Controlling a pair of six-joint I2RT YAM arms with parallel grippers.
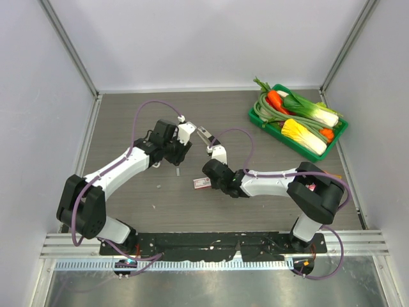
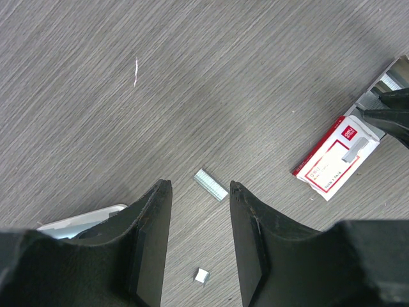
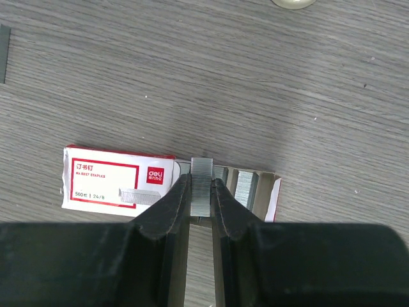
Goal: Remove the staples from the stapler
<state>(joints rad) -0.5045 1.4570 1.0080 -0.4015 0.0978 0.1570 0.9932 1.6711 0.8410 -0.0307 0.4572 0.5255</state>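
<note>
Unloading looks nearly done; the right gripper point(image 3: 201, 183) pinches a staple strip point(image 3: 202, 167) over the open staple box point(image 3: 118, 182) at mid-frame; the left gripper point(image 2: 200, 185) hangs spread above a loose strip point(image 2: 211, 185); the stapler point(image 2: 83, 219) lies open at the back.

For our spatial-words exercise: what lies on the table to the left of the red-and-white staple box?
A short strip of staples lies loose to the left of the box; the left wrist view shows it.
</note>
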